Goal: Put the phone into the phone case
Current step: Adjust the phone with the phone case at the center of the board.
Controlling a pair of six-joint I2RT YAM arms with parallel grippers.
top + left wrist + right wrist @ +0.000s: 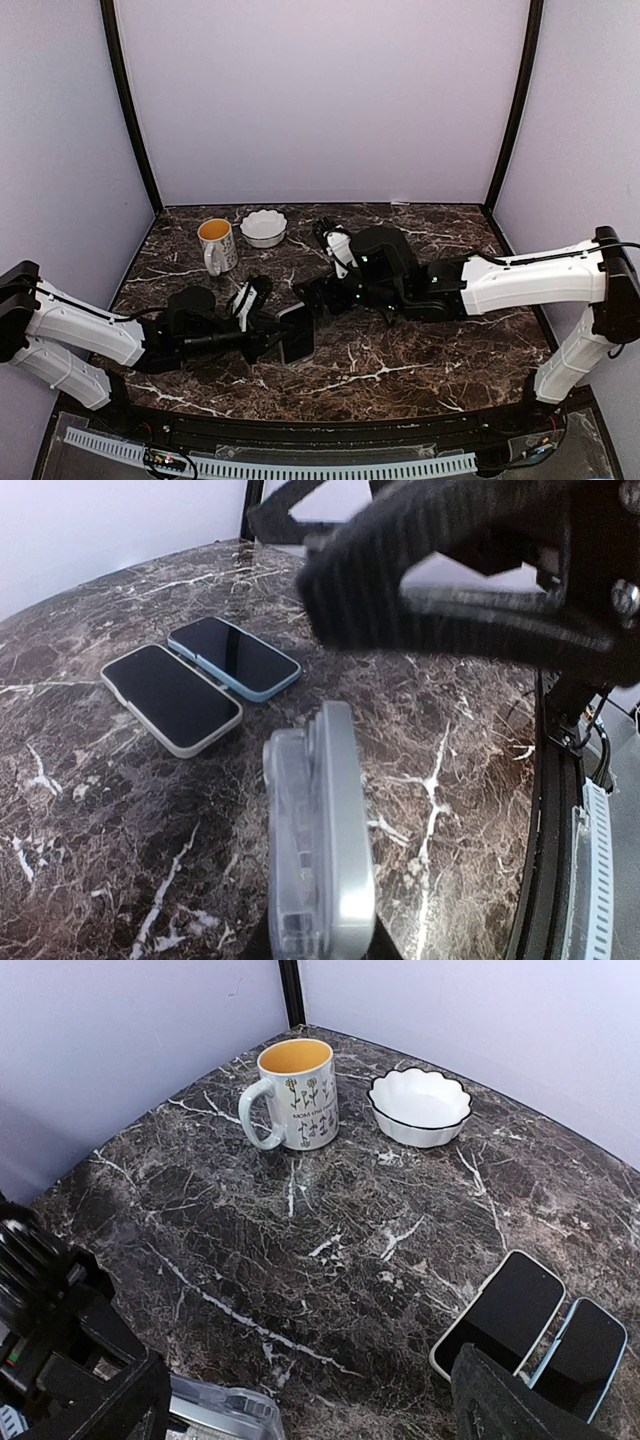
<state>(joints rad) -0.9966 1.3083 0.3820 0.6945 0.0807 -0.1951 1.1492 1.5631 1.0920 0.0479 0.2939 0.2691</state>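
Left tool [285, 338] clamps the case [320, 850] on edge; right tool [318, 292] hangs wide apart. Pale phone [170, 695] and blue phone [235, 655] lie flat on the worktop [90, 830], untouched. Next, probably: right tool grasps one.

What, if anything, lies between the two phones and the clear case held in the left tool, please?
Nothing visible does. Only table surface separates the white-edged phone and blue-edged phone from the case in the left tool; the mug and bowl stand well away near the back.
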